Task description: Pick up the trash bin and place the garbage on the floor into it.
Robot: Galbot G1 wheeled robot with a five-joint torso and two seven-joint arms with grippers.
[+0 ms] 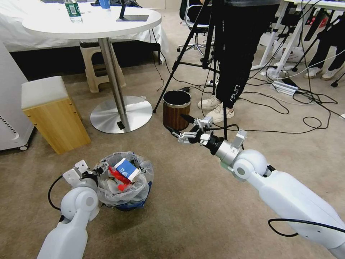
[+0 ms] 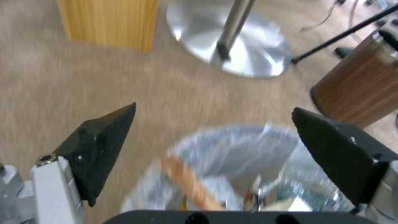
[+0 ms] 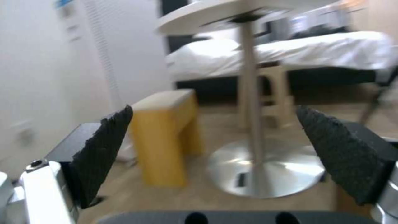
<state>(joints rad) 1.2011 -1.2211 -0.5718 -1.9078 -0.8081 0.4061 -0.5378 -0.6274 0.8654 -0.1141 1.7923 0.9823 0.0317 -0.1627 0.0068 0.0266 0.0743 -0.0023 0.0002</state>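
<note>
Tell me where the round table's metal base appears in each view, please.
Head view: the metal base lies on the carpet, beyond the trash bin.
Left wrist view: base beyond the open left gripper.
Right wrist view: base between the open fingers.
Shared landmark: wooden stool.

Even indoor light; both wrist views blurred, perhaps by motion; head view bends at edges.
</note>
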